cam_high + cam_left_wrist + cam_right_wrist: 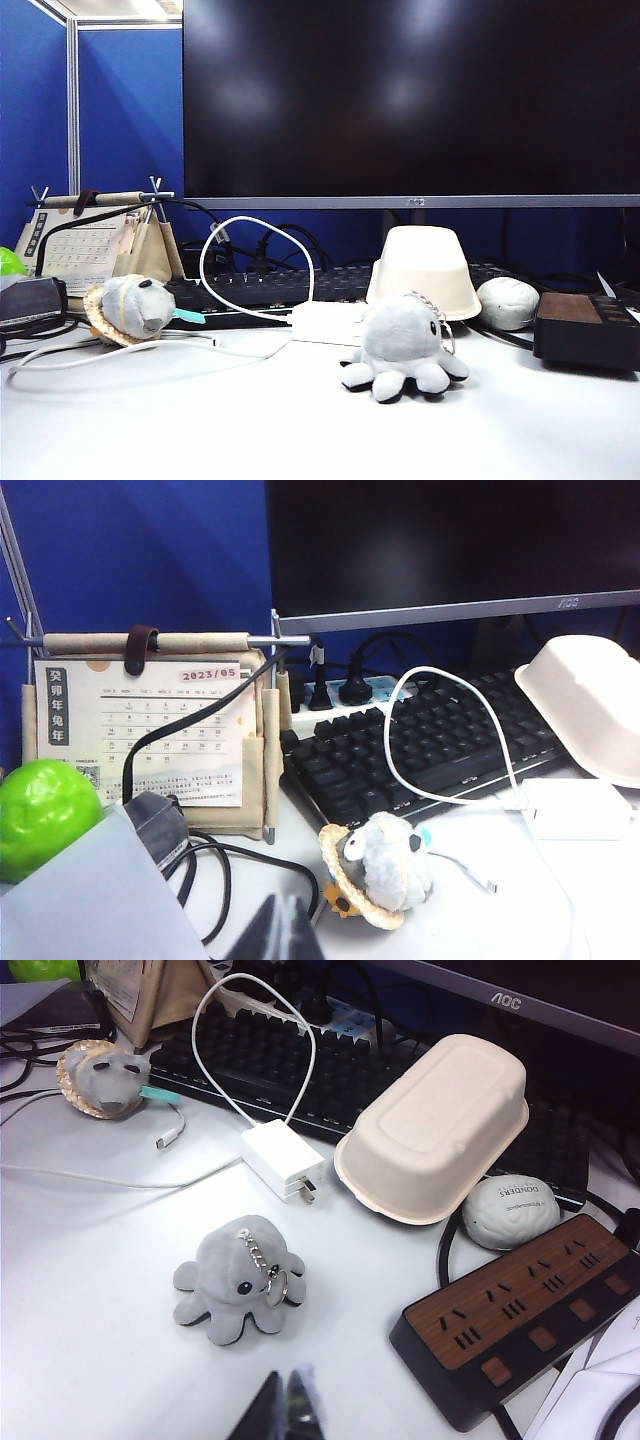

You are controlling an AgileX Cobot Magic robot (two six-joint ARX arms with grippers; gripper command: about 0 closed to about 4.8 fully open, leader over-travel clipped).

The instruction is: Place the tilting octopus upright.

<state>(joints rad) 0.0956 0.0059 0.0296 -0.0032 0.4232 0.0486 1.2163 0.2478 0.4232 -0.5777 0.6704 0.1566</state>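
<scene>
- Octopus (402, 345), light grey plush, sits on the white table (300, 430) with its round head up and stubby legs spread flat beneath it; a short metal keychain (262, 1257) drapes over the head.
- It rests in front of the overturned cream tray (425, 270), just beside the white charger block (282, 1161), and well apart from the grey plush with a tan woven rim (128, 308) on the table's left.
- A pale grey-white ball (507, 302) lies to its right, next to a dark power strip with a wood-look top (585, 325).
- Right gripper (285, 1412) shows only as dark fingertips at the frame edge of the right wrist view; the tips are pressed together, holding nothing. The octopus lies clear of them, near but not touching.
- Left gripper (285, 935) appears as a dark tip low in the left wrist view, near the rimmed plush; its jaws' state cannot be told. No octopus is visible in that view.
- Behind everything: black keyboard (420, 740), dark monitor (410, 100), desk calendar (140, 730), green ball (45, 815).
- Neither gripper appears in the exterior view.
</scene>
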